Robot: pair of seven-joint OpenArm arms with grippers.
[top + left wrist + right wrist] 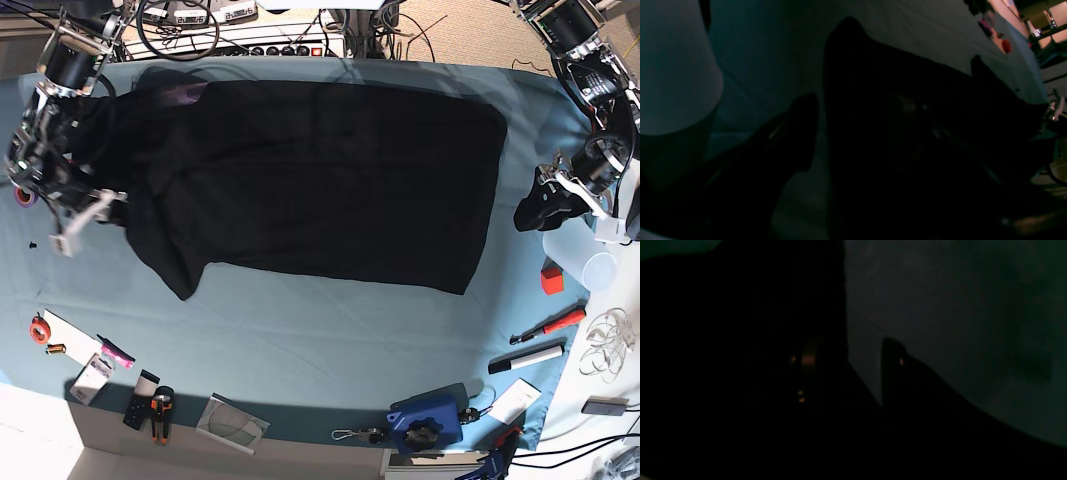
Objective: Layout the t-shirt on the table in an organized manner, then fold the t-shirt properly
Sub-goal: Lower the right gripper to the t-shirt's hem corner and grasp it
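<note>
Base view: t-shirt (320, 180) spread flat across table (300, 320), layout nearly done. Left gripper (535, 212) and right gripper (85, 215) both released, empty. Next: grasp an edge, begin folding.

No legible text, label, brand, number or sign was found in any of the three views. Both wrist views were too dark to show any marking. In the base view, the small items along the near edge of the table (300, 330) were too small for any lettering on them to be made out, and the visible side of the t-shirt (320, 180) showed no readable wording.
</note>
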